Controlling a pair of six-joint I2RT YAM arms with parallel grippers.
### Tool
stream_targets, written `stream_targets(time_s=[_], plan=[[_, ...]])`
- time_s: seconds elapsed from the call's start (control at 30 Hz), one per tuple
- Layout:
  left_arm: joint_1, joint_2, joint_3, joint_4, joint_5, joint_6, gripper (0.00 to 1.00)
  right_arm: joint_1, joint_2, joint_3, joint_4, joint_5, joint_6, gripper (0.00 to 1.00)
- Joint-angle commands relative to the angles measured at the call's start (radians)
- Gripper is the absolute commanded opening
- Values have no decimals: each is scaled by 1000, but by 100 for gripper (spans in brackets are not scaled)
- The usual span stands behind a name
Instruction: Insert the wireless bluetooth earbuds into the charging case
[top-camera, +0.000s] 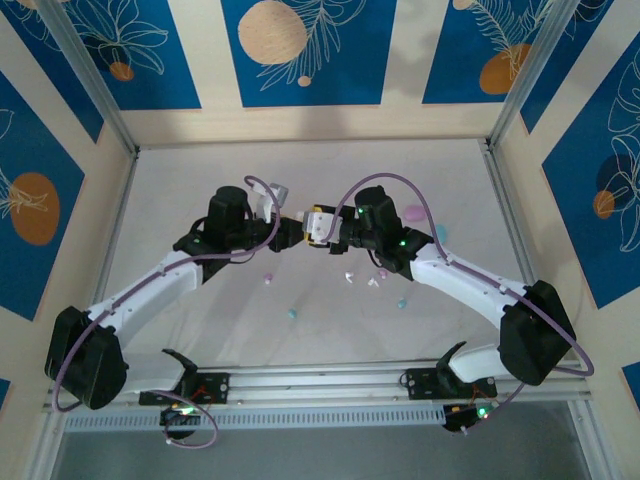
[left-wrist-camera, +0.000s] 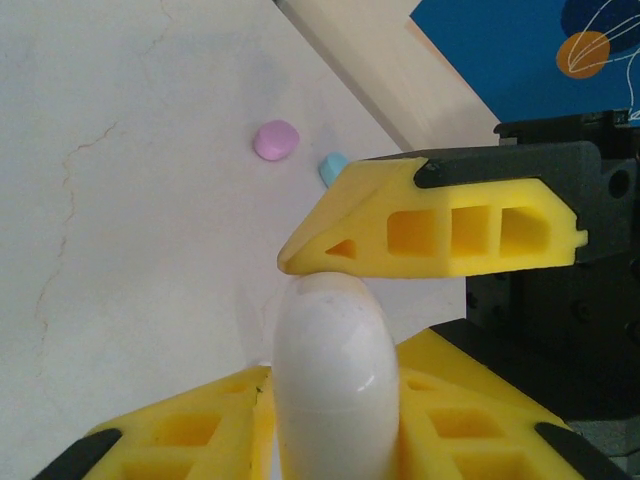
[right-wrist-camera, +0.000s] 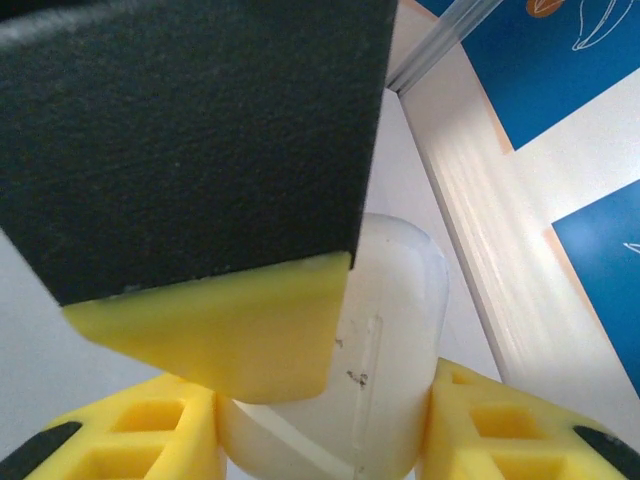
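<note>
- The left claw (left-wrist-camera: 335, 395) is part open around the white charging case (left-wrist-camera: 330, 320). Its yellow fingers (left-wrist-camera: 180, 440) stand on either side of the rounded shell, low on the body.
- The right claw (right-wrist-camera: 322, 392) is clamped on the same case from the opposite end. In its own wrist view the shell sits between both fingers and touches each. In the left wrist view one right fingertip (left-wrist-camera: 310, 258) rests on the case's top.
- The case hangs above the middle of the desk (top-camera: 200, 170), carried by the right claw. No open cavity shows, so I judge the lid is shut and the step in hand is opening it.
- A faint line runs along the shell in the right wrist view, possibly the seam. One claw should work there while the other holds the body firm.
- The shell looks smooth and egg-like and will likely slip under a hard squeeze, so use moderate pressure and slow motion.
- Finish with the opening facing up.
- Loose on the desk just below lie the white earbuds (top-camera: 348, 277), a pink earbud (top-camera: 267, 279) and a teal earbud (top-camera: 291, 313). The white pair matches this case.
- The pink case (left-wrist-camera: 277, 140) and teal case (left-wrist-camera: 332, 167) sit farther back.
</note>
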Motion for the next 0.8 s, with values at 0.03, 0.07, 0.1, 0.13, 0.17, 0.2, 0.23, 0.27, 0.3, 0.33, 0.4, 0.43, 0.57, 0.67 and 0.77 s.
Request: stream_targets(time_s=[0.03, 0.07, 0.1, 0.13, 0.17, 0.2, 0.23, 0.27, 0.3, 0.33, 0.4, 0.43, 0.57, 0.67, 0.77], plan=[[-9, 14, 35, -7, -16, 5, 30, 15, -37, 12, -2, -12, -23, 38], [-9, 15, 35, -5, -16, 3, 31, 16, -40, 12, -2, -12, -23, 38], [-9, 15, 34, -3, -15, 1, 33, 16, -40, 11, -4, -11, -26, 38], [-9, 17, 35, -1, -11, -1, 33, 18, -41, 11, -6, -10, -29, 38], [-11, 16, 34, 2, -9, -2, 33, 18, -41, 12, -6, -8, -29, 38], [-10, 14, 32, 1, -9, -3, 33, 17, -43, 11, -6, -7, -32, 38], [-11, 15, 33, 3, -10, -3, 34, 17, -43, 12, -5, -7, -35, 38], [-10, 14, 33, 3, -11, -3, 36, 18, -45, 10, -6, -7, -36, 38], [-11, 14, 33, 4, -7, -2, 36, 17, -44, 10, -6, -7, -36, 38], [-10, 15, 32, 6, -6, -3, 35, 16, -44, 10, -5, -7, -35, 38], [-10, 14, 31, 10, -11, -5, 31, 18, -46, 8, -5, -7, -34, 38], [-11, 14, 28, 13, -13, -6, 26, 18, -47, 7, -5, -10, -33, 38], [-10, 4, 14, 38, -15, -2, 11, 12, -63, 7, -15, -16, 15, 44], [-11, -29, -25, 107, -17, 15, 7, -21, -90, 32, -82, -79, 136, 53], [-11, -86, -112, 253, -32, 41, 6, -97, -112, 83, -186, -207, 361, 60]])
